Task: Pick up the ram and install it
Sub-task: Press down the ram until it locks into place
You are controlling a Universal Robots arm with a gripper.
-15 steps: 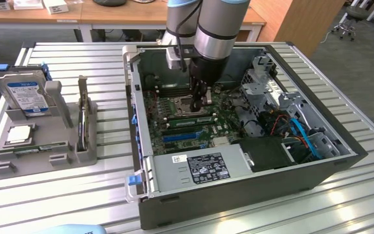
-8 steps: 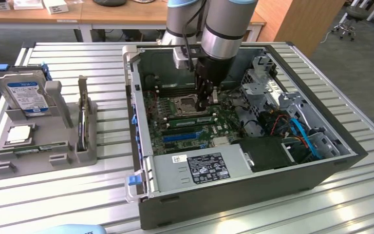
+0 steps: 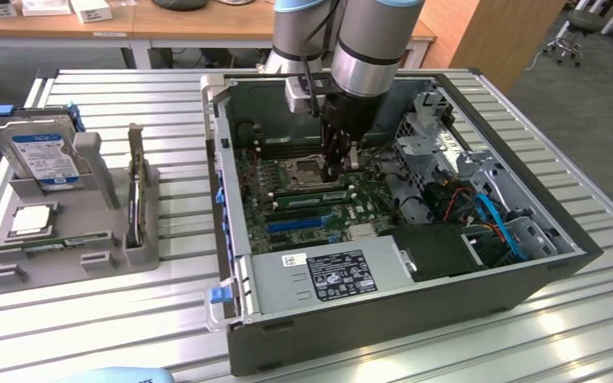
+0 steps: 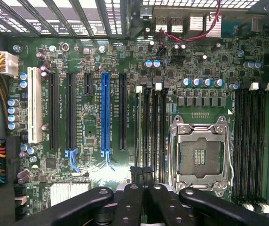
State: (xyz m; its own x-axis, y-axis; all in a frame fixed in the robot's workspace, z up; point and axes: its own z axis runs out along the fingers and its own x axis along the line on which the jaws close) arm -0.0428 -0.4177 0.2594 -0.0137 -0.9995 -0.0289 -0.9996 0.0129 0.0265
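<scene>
My gripper (image 3: 344,167) reaches down into the open computer case (image 3: 562,263), over the motherboard (image 3: 285,215). In the wrist view its black fingertips (image 4: 135,175) are pressed together, the gripper (image 4: 141,173) shut above the row of memory slots (image 4: 153,136) beside the empty processor socket (image 4: 199,157). The ram (image 3: 309,197), a thin green stick, lies along a slot just below the gripper in the exterior view. Seen from the wrist it is a narrow edge (image 4: 137,132) in the slot nearest the fingertips. I cannot tell whether the fingers touch it.
A grey holder (image 3: 93,263) at the exterior view's left carries a hard drive (image 3: 42,155) and a square silver processor chip (image 3: 32,219). Inside the case are the power supply (image 3: 328,275), drive cage (image 3: 434,132) and blue cables (image 3: 498,227). A second slot bank (image 4: 249,141) lies beyond the socket.
</scene>
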